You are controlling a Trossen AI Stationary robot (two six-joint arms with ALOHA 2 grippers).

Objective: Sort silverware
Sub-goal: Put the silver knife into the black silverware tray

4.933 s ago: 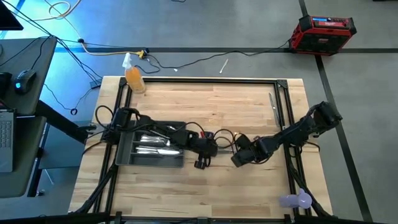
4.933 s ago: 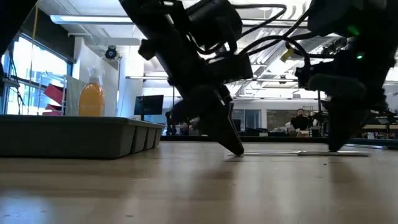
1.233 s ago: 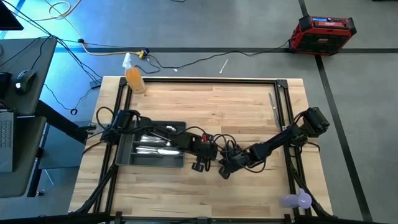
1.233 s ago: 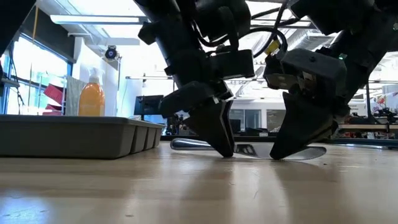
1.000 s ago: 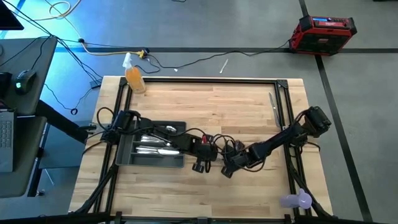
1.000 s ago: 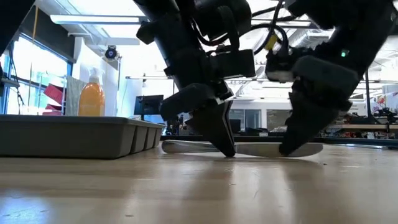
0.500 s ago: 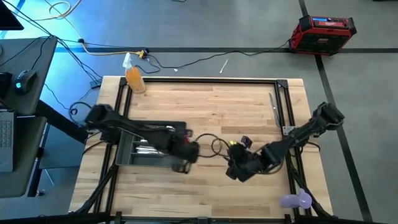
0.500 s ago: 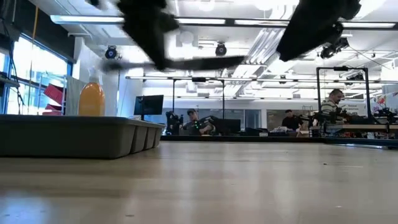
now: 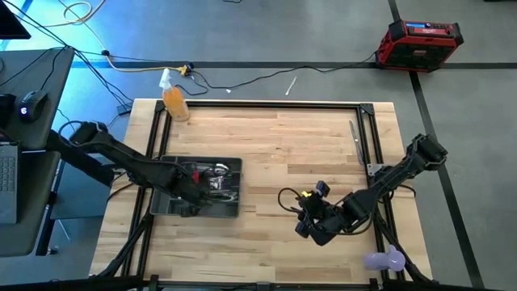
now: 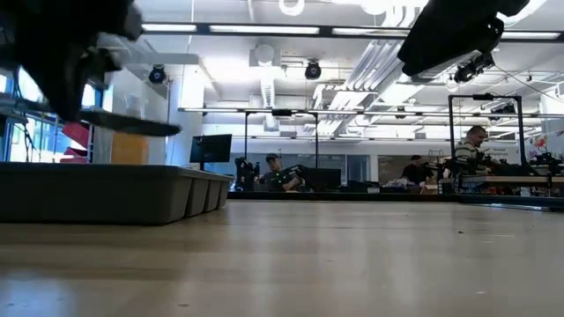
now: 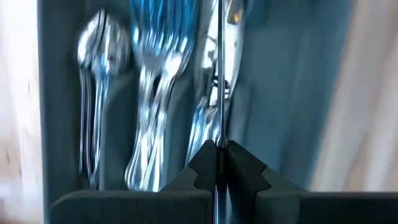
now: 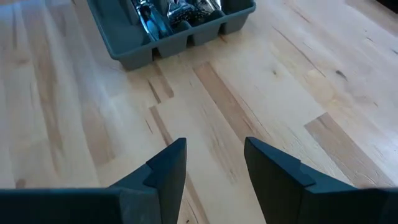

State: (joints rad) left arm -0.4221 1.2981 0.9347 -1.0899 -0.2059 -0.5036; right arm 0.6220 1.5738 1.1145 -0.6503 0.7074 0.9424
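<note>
My left gripper (image 9: pixel 192 196) hangs over the dark grey tray (image 9: pixel 236 212) at the table's left, shut on one thin piece of silverware (image 11: pixel 219 74). In the low view that piece (image 10: pixel 132 125) shows level, just above the tray's rim (image 10: pixel 97 180). Several spoons, forks and knives (image 11: pixel 149 93) lie in the tray's compartments. My right gripper (image 12: pixel 214 165) is open and holds nothing. It hovers over bare wood near the table's front, right of the middle (image 9: pixel 311 229). Another thin silver piece (image 9: pixel 353 129) lies flat on the table at the far right. My left gripper pinches the thin piece (image 11: pixel 218 144) between its two fingers, and it shows edge-on in the gap between the fingers. The piece sticks out past the fingertips over the tray's compartments. It is lifted clear of the tray and roughly level.
An orange spray bottle (image 9: pixel 174 101) stands at the far left corner. A pale purple object (image 9: pixel 384 260) lies at the near right corner. A black frame (image 9: pixel 266 103) runs along the table's edges. People and desks show in the room behind.
Both grippers were down on the table at the middle with the piece of silverware. My left gripper has risen and carried it toward the table's left edge, over the tray. My right gripper has let go and lifted.
</note>
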